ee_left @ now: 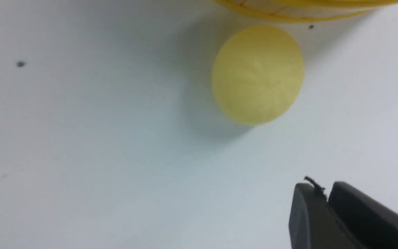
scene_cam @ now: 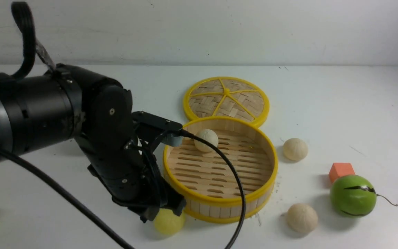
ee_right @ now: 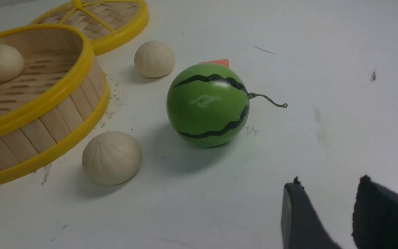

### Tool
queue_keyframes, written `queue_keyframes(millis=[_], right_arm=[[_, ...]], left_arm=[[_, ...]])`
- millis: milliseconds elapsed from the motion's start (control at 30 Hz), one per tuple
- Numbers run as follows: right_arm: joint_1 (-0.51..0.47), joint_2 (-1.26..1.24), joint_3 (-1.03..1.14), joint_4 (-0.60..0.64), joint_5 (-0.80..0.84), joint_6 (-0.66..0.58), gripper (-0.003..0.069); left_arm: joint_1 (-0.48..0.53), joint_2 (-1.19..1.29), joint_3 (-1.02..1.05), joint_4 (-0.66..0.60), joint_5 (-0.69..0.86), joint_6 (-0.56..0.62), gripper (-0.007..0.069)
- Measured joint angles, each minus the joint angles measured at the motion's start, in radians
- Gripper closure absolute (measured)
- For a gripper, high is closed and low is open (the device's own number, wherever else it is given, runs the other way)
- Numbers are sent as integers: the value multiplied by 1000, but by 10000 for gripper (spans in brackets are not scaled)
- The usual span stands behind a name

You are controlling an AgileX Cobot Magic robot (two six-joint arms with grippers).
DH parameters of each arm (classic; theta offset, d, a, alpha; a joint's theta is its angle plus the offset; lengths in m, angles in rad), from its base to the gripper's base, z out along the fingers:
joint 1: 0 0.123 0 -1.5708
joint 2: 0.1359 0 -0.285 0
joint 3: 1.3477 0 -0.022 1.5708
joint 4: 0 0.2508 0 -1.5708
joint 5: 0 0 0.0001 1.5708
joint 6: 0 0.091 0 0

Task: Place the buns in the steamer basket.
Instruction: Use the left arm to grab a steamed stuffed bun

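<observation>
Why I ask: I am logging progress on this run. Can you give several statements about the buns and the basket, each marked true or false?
1. One cream-white bun lies in the steamer basket. True.
2. The yellow bun is in the basket too. False: it sits on the table outside, by the basket's near wall.
3. Two more white buns lie on the table to the basket's right. True.
4. The left tool grips a bun. False: it is shut on nothing, apart from the yellow bun.
5. The woven lid covers the basket. False: it lies flat on the table behind it.
</observation>
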Motion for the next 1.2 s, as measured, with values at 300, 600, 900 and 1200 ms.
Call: queue_keyframes(millis=[300,600,900,1200], right_arm=[[0,0,0,0,0,0,419],[0,0,0,0,0,0,419],[0,0,0,0,0,0,419],[0,0,0,0,0,0,419]], left_arm=[[-40,59,2,-7,-64,17,391],[-115,81,2,201,-141,-27,377],[-115,134,2,272,-181,-85,376],[-115,177,2,320,-213,-94,376]])
